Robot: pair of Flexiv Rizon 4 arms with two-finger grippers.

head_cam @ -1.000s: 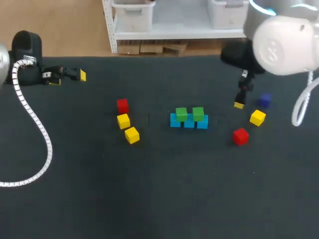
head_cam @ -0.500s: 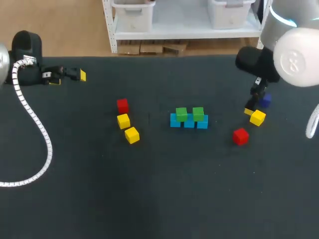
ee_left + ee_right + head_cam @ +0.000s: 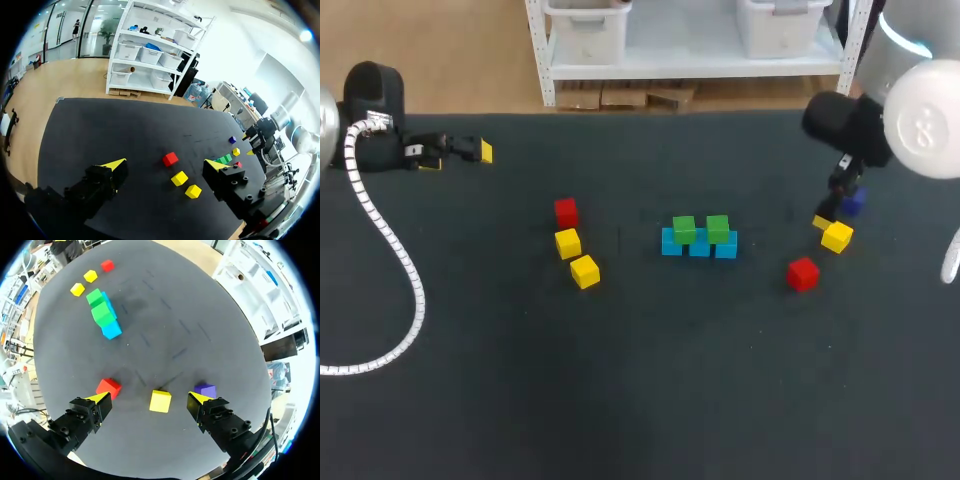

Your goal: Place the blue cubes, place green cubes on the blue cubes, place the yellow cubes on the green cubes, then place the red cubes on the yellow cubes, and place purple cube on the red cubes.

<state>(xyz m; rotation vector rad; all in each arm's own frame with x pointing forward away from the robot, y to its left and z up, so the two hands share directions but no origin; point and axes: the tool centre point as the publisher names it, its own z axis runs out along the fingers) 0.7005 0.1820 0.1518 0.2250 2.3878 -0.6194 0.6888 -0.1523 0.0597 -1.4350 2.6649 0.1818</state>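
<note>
While your right gripper [image 3: 149,398] hangs low over the table [image 3: 620,400], well off to the right of the stack, its fingers are spread wide. A yellow cube [image 3: 160,401] sits on the table below them. From the wrist view neither tip looks to be touching it, so nothing's pinched.

By "the stack" I mean the row of blue cubes [image 3: 698,246] mid-table with two green cubes [image 3: 684,229] sitting side by side on top. No other colours are on it yet.

Everything else, going off that stack:
- The purple cube [image 3: 852,201] is further right and further back than the stack, just behind the yellow cube your gripper is hovering above.
- One red cube [image 3: 803,273] is right of the stack and a bit nearer to you, close to that same yellow cube.
- Another red cube [image 3: 566,211] is left of the stack and slightly further back.
- Two more yellow cubes [image 3: 568,242] [image 3: 585,271] trail from that one toward you in a loose line.

Your left gripper [image 3: 458,157] is way out left of the stack, near the table's back edge. Its fingers are spread apart too, with nothing in them.
</note>
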